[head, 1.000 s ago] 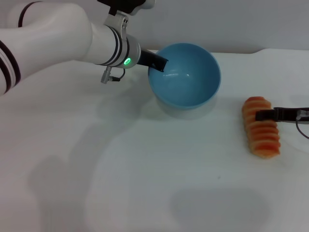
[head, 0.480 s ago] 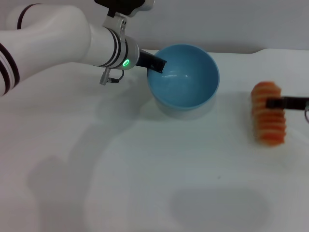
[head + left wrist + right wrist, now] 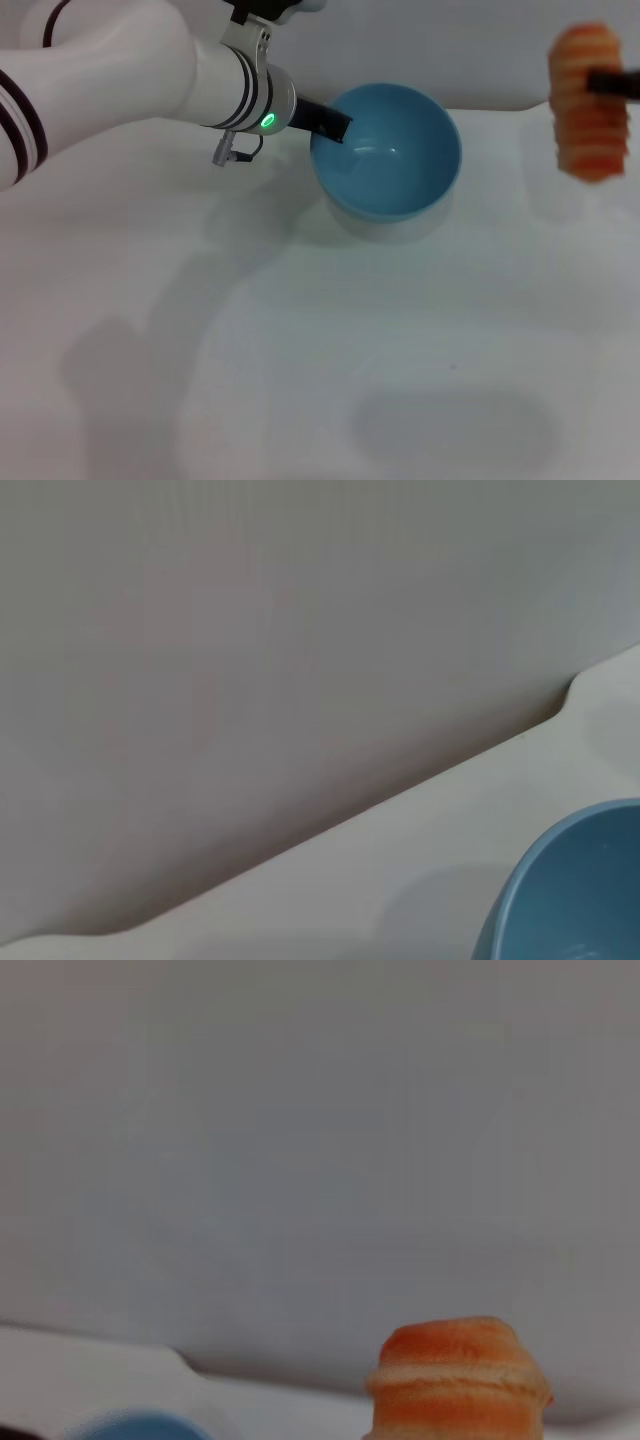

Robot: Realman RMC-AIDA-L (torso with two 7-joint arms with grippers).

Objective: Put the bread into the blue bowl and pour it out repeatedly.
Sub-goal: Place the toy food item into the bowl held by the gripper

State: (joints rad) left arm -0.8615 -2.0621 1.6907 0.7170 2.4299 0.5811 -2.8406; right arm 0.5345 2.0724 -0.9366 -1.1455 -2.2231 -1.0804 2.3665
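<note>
**Bread lifted off the surface, bowl held at its rim**

Since the earlier frames, your right gripper point(image 3: 612, 83) has been carrying the bread point(image 3: 590, 101) up and away from where it was lying on the white surface point(image 3: 300, 350); one second ago the loaf was resting flat on the right side, and now it is hanging in the air at the upper right of the head view, above the far right end of the surface. You are seeing a dark finger point(image 3: 616, 83) crossing the loaf's upper half, so the right gripper is closed on the bread. The loaf is hanging lengthwise, its ridged orange-tan segments stacked from top to bottom. In the right wrist view one rounded end of the bread point(image 3: 458, 1380) is showing against the grey wall.

Your left gripper point(image 3: 325, 122) is staying at the far-left rim of the blue bowl point(image 3: 390, 165), much as before, with its dark fingers gripping that rim. The bowl is sitting on the surface toward the back, its inside holding nothing, well apart from the raised bread. In the left wrist view you are getting only a curved slice of the blue bowl point(image 3: 570, 900) beside the surface's back edge.
</note>
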